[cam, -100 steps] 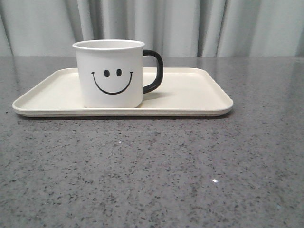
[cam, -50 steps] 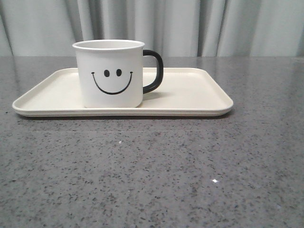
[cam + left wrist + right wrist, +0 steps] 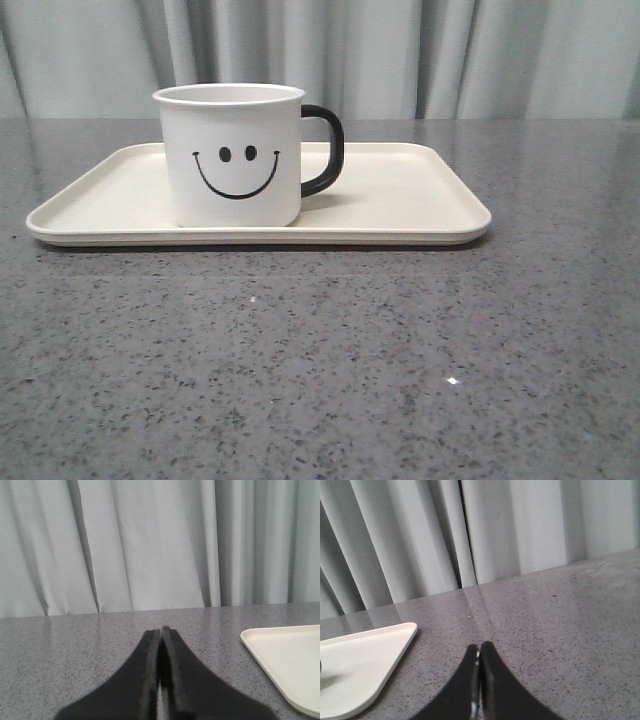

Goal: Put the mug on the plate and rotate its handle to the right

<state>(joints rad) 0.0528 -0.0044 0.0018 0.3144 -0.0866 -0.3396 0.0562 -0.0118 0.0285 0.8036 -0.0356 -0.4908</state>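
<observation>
The white mug (image 3: 232, 150) with a black smiley face stands upright on the left half of the cream plate (image 3: 400, 195). Its black handle (image 3: 328, 148) points to the right. No gripper shows in the front view. My left gripper (image 3: 160, 630) is shut and empty over bare table, with a corner of the plate (image 3: 285, 655) beside it. My right gripper (image 3: 479, 647) is shut and empty over bare table, with a corner of the plate (image 3: 365, 655) beside it.
The plate sits on a grey speckled table (image 3: 320, 360). A pale grey curtain (image 3: 400, 50) hangs behind the table's far edge.
</observation>
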